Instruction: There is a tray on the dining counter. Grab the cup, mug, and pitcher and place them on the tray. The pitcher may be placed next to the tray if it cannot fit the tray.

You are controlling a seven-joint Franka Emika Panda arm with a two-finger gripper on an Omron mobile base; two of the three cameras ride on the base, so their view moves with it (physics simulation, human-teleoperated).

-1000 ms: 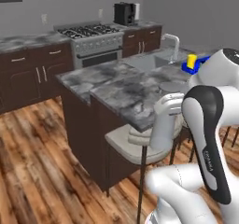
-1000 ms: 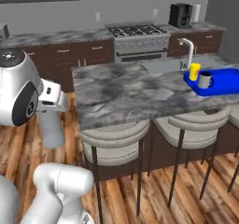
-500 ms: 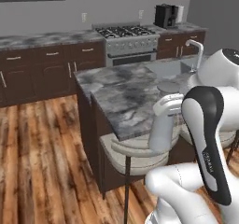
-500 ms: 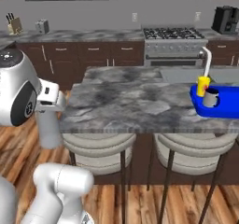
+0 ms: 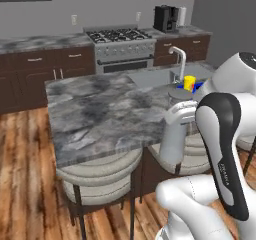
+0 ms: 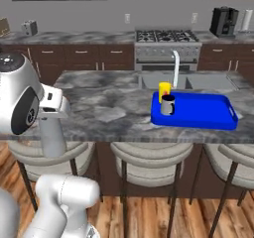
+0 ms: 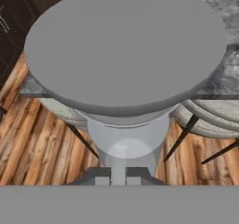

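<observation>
My gripper (image 7: 118,176) is shut on the translucent grey pitcher (image 7: 126,45), whose broad round end looms over the hand view. That same pitcher (image 6: 51,138) hangs at the left, in front of the dining counter (image 6: 109,103) and off its edge. The blue tray (image 6: 198,117) lies on the counter near the sink. On its left end stand the yellow cup (image 6: 164,89) and, just in front of it, the grey mug (image 6: 168,104). From the left base view the pitcher (image 5: 175,134) covers part of the counter (image 5: 100,114), with the cup (image 5: 188,82) behind it.
Round stools (image 6: 154,157) line the counter's near side beneath its overhang. A curved faucet (image 6: 175,66) rises behind the tray. A stove (image 6: 166,36) and a coffee machine (image 6: 224,21) stand along the back wall. Wooden floor (image 5: 25,184) lies to the left.
The whole picture has shifted, so the base has driven along the counter; the tray now sits nearer the middle of the right base view. The arm keeps its pose, still holding the pitcher.
</observation>
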